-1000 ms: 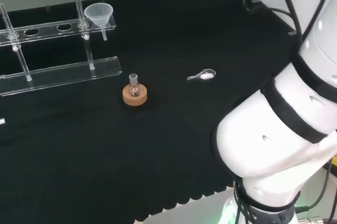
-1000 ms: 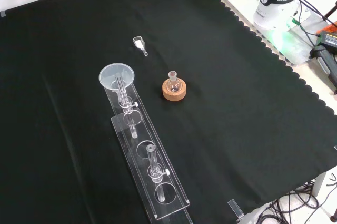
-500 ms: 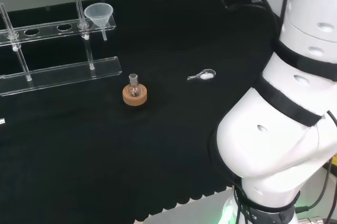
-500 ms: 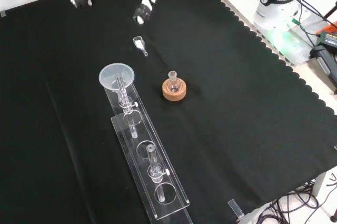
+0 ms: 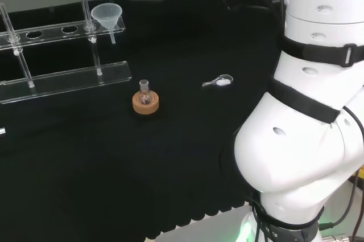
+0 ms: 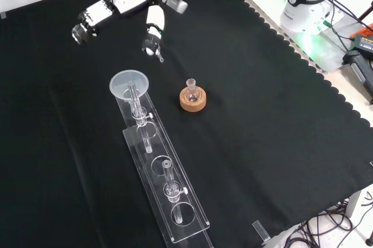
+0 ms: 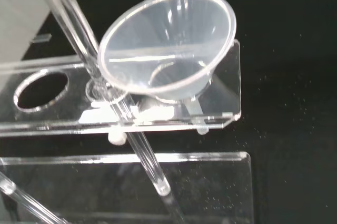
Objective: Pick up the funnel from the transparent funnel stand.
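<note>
The desk [image 6: 274,143], draped in black cloth, is carrying everything here. In the head view the arm's white links [image 5: 307,128] are taking up the right side, rising from the base near the lower edge.

The transparent funnel stand [image 6: 157,172] is lying as a long clear rack that runs, in the front view, from the middle of the cloth down toward the lower edge; in the head view [image 5: 62,54] it is stretching along the left side, its upper shelf pierced with round holes and held above the base plate by thin clear posts.

The hand [image 6: 116,0] is reaching in from the top of the front view, hanging above the cloth beyond the rack's upper end and apart from it. Its fingers [image 6: 152,32] are extended rather than curled and are grasping nothing; one of them is pointing down toward the cloth.

The funnel [image 6: 128,83] is sitting in the end hole of the stand's upper shelf, at the end nearest the hand, mouth upward. In the wrist view the funnel [image 7: 168,45] is showing close, its wide cone resting on the shelf and its stem passing down through the hole.

To the right of the rack in the front view, a small glass flask [image 6: 192,89] is standing upright on a cork ring [image 6: 192,101].

Smallest, a little clear scoop [image 5: 219,81] with something white in its bowl is lying on the cloth, right of the flask in the head view.
</note>
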